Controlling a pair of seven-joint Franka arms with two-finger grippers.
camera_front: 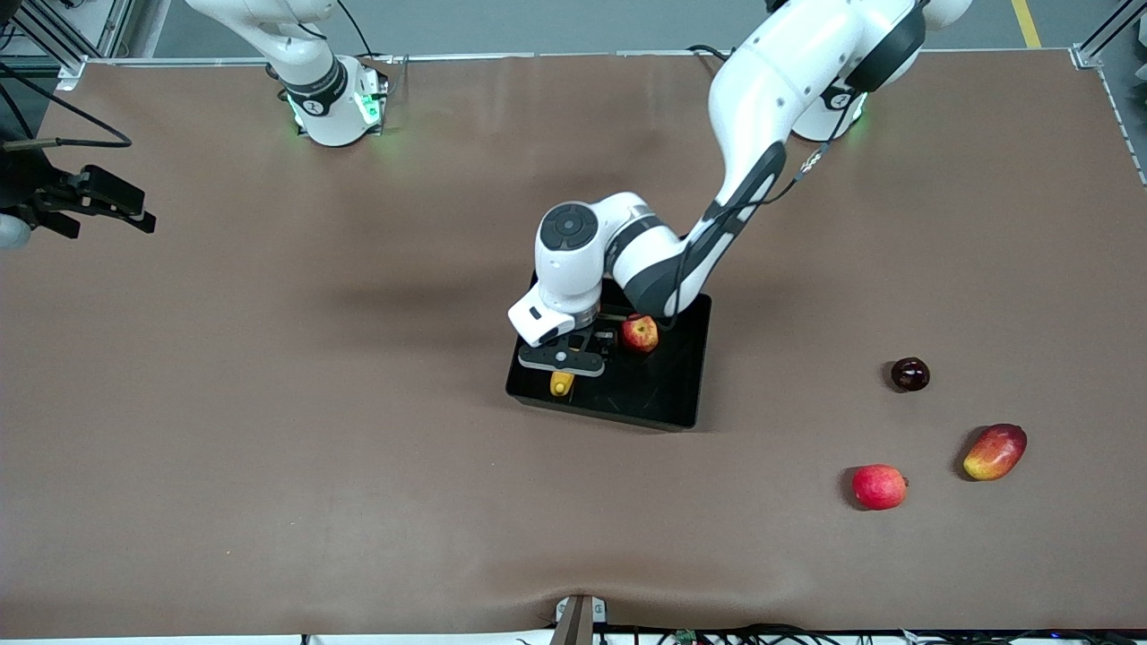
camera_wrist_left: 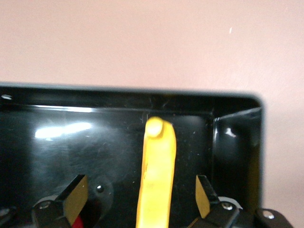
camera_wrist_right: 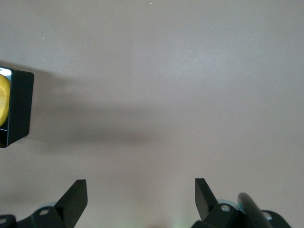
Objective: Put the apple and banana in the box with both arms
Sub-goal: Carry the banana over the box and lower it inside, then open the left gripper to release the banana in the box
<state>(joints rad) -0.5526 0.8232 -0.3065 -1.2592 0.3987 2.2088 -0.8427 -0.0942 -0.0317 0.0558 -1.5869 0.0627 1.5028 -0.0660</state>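
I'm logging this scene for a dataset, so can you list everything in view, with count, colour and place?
Shallow glossy black plastic box: one, black, mid-table.
Small round red apple with yellowish streaks: one, red-yellow, in the box.
Long yellow banana: one, yellow, in the box, between the left gripper's open fingers, mostly hidden under it in the front view.
Plain pinkish-red round fruit: one, on the table toward the left arm's end, nearest the front camera.
Oval red-yellow mango: one, beside it.
Small dark round fruit: one, dark maroon, farther from the camera than both.
Brown table: one.
Left gripper: black, low over the box.
Right gripper: black, open over bare table, waiting.
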